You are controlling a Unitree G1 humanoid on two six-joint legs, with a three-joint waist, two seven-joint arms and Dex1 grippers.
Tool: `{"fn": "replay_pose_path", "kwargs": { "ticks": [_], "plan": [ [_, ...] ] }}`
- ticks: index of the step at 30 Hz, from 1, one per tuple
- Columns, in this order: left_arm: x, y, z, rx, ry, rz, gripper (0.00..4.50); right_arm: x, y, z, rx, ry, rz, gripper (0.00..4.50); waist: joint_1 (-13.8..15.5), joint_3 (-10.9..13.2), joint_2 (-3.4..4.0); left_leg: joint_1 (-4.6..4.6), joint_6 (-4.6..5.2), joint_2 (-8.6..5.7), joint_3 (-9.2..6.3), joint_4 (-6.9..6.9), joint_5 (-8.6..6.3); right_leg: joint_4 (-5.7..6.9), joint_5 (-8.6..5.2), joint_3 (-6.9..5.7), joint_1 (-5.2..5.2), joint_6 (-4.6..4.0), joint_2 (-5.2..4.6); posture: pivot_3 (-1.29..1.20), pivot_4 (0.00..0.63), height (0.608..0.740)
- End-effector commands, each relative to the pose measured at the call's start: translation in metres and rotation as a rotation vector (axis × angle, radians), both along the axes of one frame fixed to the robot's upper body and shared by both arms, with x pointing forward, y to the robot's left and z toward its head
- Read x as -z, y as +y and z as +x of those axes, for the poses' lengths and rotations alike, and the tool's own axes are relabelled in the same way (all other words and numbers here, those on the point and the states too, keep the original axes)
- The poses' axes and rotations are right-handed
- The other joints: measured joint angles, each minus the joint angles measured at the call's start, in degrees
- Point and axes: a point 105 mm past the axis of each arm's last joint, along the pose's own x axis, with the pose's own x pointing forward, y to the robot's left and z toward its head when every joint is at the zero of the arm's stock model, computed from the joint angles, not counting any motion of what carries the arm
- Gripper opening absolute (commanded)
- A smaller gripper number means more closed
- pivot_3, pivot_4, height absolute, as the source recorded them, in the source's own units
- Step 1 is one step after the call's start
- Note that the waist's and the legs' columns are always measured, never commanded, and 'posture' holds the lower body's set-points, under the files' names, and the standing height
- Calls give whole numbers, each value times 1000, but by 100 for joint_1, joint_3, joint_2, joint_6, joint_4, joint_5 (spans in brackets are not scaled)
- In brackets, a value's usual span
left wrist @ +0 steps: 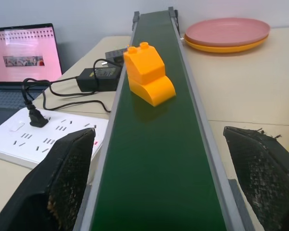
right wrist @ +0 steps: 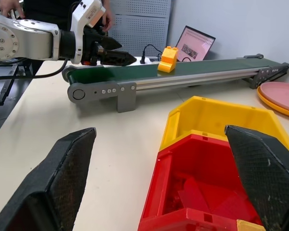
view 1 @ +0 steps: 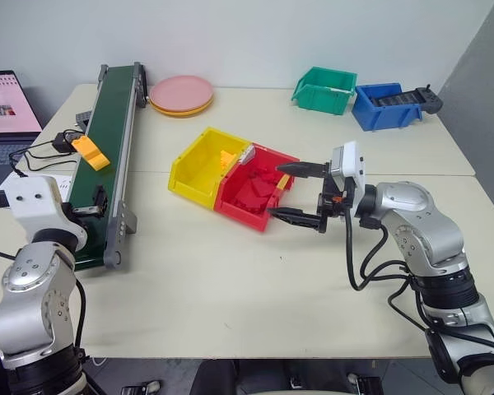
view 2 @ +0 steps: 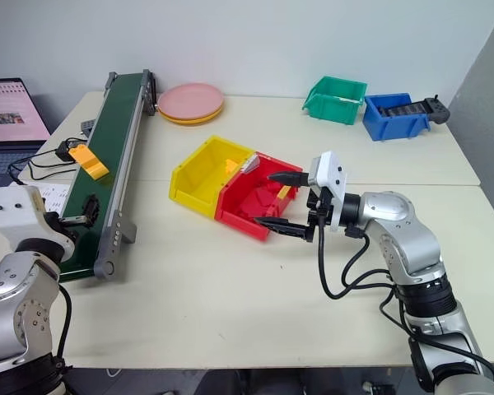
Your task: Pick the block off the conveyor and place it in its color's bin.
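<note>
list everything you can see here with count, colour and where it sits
block: 1, yellow-orange, on the conveyor belt, partway along
conveyor: 1, dark green belt with grey rails, left side of the table
yellow bin: 1, mid-table, joined to the red bin, yellow pieces inside
red bin: 1, right of the yellow bin, red bricks inside
green bin: 1, far right of the table
blue bin: 1, beside the green bin
plates: a pink one on a yellow one, far side near the conveyor
laptop: 1, screen lit, far left
power strip: 1, white, left of the conveyor
left gripper: open, over the belt's near end
right gripper: open, at the red bin
</note>
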Motion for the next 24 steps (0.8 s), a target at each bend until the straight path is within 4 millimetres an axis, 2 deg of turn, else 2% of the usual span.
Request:
{"fn": "replay_pose_path", "kwargs": {
  "ticks": [1, 16, 19, 21, 24],
  "plan": [
    [-12, 3, 2, 1, -40, -1, 4458, -9, 2, -7, -21, -38, 4, 4500, 0, 0, 0, 0, 0, 0, 0, 0, 0, 0, 0, 0, 0, 0, 0, 0, 150, 740],
    [6, 6, 15, -26, 15, -80, 4458, -11, 1, -10, -13, -33, 3, 4500, 1, 0, 0, -2, 0, 0, -2, 0, 0, -1, 0, -1, -1, 0, -1, 0, 150, 740],
    [15, 7, 13, -46, 38, -115, 4038, -12, 0, -11, -10, -35, -1, 4500, 1, 0, 0, -1, 0, 0, -2, 0, 0, 0, 0, -1, -1, 0, -1, 0, 150, 740],
    [18, 3, 12, -41, 45, -125, 3523, -13, 0, -11, -7, -38, -2, 4500, 1, 0, 0, -1, 0, 0, -2, 0, 0, 0, 0, -1, -1, 0, -1, 0, 150, 740],
    [17, -7, 7, -36, 37, -132, 2976, -14, -2, -10, -3, -43, -5, 4500, 2, 0, -1, -2, 0, 0, -1, 0, 0, -1, 0, -1, -1, 0, -1, 0, 150, 740]
  ]
}}
